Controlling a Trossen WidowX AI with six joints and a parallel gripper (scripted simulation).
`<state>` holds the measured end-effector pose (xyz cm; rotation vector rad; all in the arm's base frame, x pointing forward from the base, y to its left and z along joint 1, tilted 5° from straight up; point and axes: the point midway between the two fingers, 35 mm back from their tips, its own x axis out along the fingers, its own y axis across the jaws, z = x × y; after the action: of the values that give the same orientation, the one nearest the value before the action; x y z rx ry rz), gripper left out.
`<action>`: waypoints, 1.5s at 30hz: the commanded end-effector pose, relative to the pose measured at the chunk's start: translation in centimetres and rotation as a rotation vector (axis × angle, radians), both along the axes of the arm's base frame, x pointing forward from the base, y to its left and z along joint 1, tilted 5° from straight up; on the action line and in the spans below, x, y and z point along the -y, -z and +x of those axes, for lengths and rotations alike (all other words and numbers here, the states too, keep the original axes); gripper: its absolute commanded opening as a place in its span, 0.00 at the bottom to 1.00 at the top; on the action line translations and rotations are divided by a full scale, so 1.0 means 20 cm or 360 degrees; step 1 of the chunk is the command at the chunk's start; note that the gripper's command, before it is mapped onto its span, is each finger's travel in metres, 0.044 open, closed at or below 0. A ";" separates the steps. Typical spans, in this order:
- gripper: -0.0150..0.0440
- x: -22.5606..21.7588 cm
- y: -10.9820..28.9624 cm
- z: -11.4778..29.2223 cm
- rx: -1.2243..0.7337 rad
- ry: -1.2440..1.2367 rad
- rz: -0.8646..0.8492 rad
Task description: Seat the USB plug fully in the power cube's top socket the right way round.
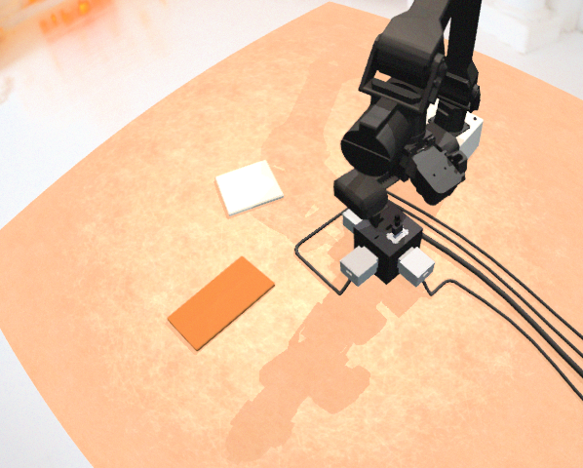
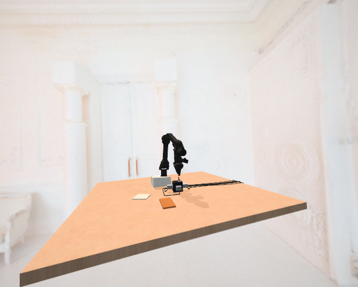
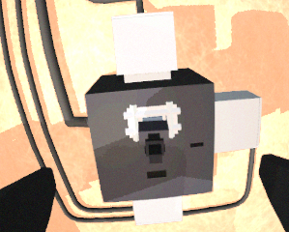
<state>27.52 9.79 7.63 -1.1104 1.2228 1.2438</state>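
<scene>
The black power cube [image 1: 388,261] [image 2: 176,185] [image 3: 189,174] sits on the orange table. The small dark USB plug [image 1: 397,230] [image 3: 155,146] stands upright in the white-rimmed socket on the cube's top. My gripper [image 1: 393,216] [image 2: 179,174] [image 3: 159,173] points straight down, just above the cube, open wide and empty. In the wrist view its two dark fingers stand left and right of the cube, with the plug between them and a little ahead. The fingers do not touch the plug.
Grey plugs [image 1: 358,264] [image 1: 415,266] [image 3: 146,45] fill the cube's side sockets, and black cables [image 1: 508,296] [image 3: 28,91] run off to the right. A white pad [image 1: 249,187] [image 2: 140,196] and an orange pad [image 1: 220,302] [image 2: 167,202] lie to the left. The arm's white base [image 1: 471,135] [image 2: 158,181] stands behind the cube.
</scene>
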 end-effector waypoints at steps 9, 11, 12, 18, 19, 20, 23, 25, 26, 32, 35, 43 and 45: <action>1.00 0.00 0.07 -0.01 -0.0001 -0.0006 -0.0010; 1.00 0.00 0.08 -0.01 -0.0001 -0.0006 -0.0010; 1.00 0.00 0.08 -0.01 -0.0001 -0.0006 -0.0010; 1.00 0.00 0.11 -0.01 -0.0001 -0.0006 -0.0010; 1.00 0.00 0.11 -0.01 -0.0001 -0.0006 -0.0010; 1.00 0.00 0.11 -0.01 -0.0001 -0.0006 -0.0010; 1.00 0.00 0.11 -0.01 -0.0001 -0.0006 -0.0010; 0.91 0.00 0.10 -0.01 -0.0003 -0.0008 -0.0001; 0.87 0.00 0.10 -0.01 -0.0003 -0.0008 -0.0001; 0.60 0.00 0.10 -0.01 -0.0003 -0.0008 -0.0001; 0.47 0.00 0.10 -0.01 -0.0003 -0.0008 -0.0001; 0.25 0.00 0.10 -0.01 -0.0003 -0.0008 -0.0001; 0.25 0.00 0.10 -0.01 -0.0003 -0.0008 -0.0001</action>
<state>27.31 9.88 5.49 -1.1135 1.2235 1.2493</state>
